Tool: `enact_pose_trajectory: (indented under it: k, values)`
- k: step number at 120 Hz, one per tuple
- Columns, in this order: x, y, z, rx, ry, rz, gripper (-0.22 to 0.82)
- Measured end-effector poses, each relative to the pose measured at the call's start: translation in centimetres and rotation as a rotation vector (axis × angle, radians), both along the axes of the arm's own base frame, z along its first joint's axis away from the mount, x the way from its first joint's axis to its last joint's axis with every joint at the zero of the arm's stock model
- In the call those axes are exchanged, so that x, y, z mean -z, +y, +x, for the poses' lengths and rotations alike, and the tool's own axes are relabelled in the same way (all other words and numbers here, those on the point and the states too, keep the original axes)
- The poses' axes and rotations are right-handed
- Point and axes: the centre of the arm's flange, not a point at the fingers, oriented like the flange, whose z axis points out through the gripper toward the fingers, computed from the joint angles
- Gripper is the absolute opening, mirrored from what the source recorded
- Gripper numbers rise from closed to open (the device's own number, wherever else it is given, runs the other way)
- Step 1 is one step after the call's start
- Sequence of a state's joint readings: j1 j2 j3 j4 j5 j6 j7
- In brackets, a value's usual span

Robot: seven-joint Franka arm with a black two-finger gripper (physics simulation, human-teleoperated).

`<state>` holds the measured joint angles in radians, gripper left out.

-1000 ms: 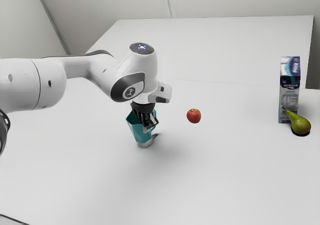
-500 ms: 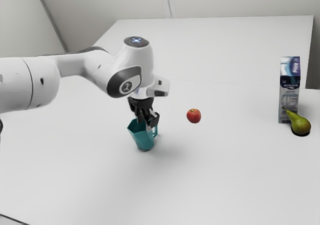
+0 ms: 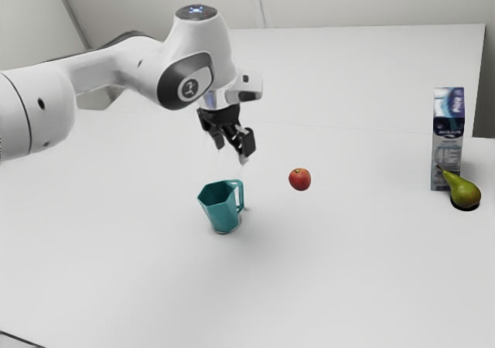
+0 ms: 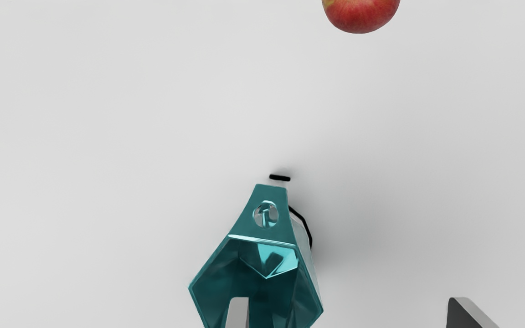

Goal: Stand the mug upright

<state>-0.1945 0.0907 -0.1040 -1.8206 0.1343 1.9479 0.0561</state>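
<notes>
Fingers (image 3: 247, 143) risen clear of mug (image 3: 223, 213), now above it; mug seemingly more upright than at first.

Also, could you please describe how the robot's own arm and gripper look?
The arm is white, with thick rounded segments and a thin dark seam. Near its end are a dark patch with a round, pale emblem and a dark round cap with blue lights. The gripper is black, with two fingers showing grey at their tips.

A red apple (image 3: 300, 179) lies on the white tabletop (image 3: 348, 278), well apart from an upright carton (image 3: 448, 143) and a green pear (image 3: 465, 192) close in front of it, both toward the edge at the exterior view's right.
</notes>
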Motion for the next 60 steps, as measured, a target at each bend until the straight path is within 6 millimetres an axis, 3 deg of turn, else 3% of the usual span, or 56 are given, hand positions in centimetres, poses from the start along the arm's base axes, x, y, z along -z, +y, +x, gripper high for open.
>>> enact_pose_trajectory:
  k: [10,21,36,47,60]
  values:
    - [-2.1,1.7,0.9,-0.051,-0.002,-0.037,0.51]
    - [-4.1,6.6,1.3,-0.154,0.009,-0.081,0.54]
    - [-7.5,12.3,-0.1,-0.253,0.019,-0.110,0.57]
    - [-8.7,16.1,-1.1,-0.306,0.030,-0.118,0.58]
    - [-10.3,19.3,-1.2,-0.330,0.015,-0.121,0.59]
